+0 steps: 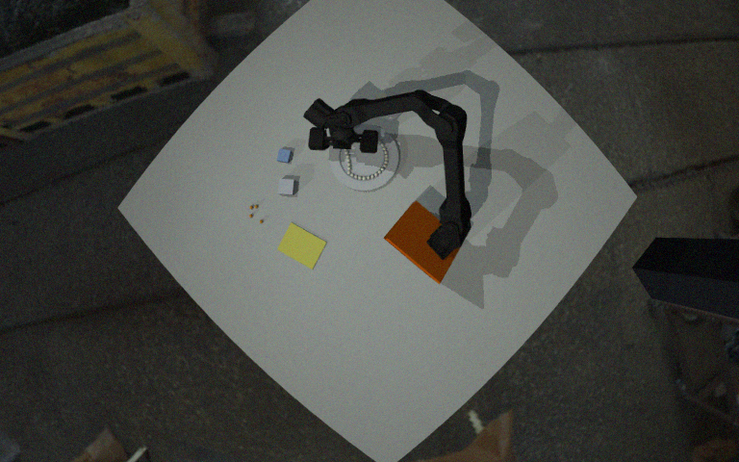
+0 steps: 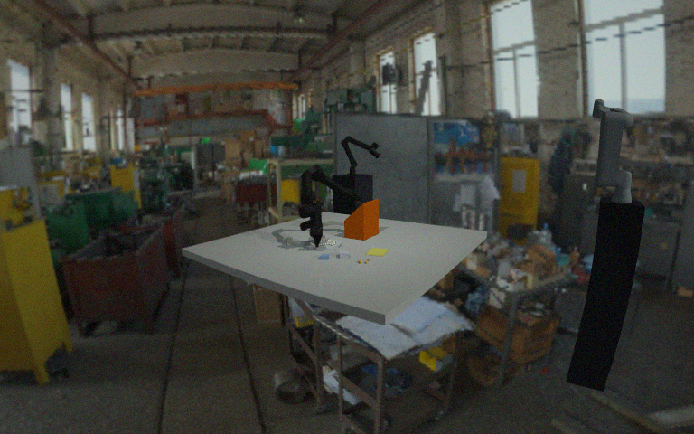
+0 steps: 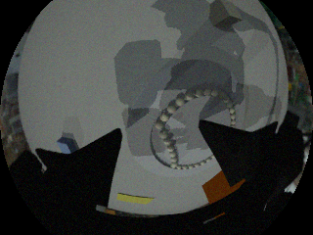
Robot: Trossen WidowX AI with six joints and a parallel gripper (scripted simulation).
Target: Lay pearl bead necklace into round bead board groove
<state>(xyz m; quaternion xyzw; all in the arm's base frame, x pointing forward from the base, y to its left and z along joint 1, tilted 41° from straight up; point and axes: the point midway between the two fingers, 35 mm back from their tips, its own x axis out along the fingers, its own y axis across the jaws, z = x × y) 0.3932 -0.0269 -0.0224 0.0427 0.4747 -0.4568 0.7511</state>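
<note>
The round bead board (image 1: 366, 186) (image 3: 193, 171) lies flat under my gripper. The pearl necklace (image 1: 362, 178) (image 3: 179, 102) lies on it as a bent loop. Its near and right beads follow the groove closely. On the left, a stretch of beads bends inside the groove, and bare groove shows outside it. In the wrist view the upper-left beads meet this stretch in a corner. My gripper (image 1: 344, 141) (image 2: 317, 245) (image 3: 161, 128) is open, low over the left part of the board, with no beads held. The arm hides the loop's far part in the top view.
A blue block (image 1: 284, 155) (image 3: 67, 145) and a light grey block (image 1: 286, 187) lie left of the board. Small orange pieces (image 1: 251, 207) and a yellow sheet (image 1: 302, 244) lie beyond them. An orange wedge (image 1: 414, 234) (image 2: 365, 220) stands by the arm's base. A tan block (image 3: 225, 16) is past the board.
</note>
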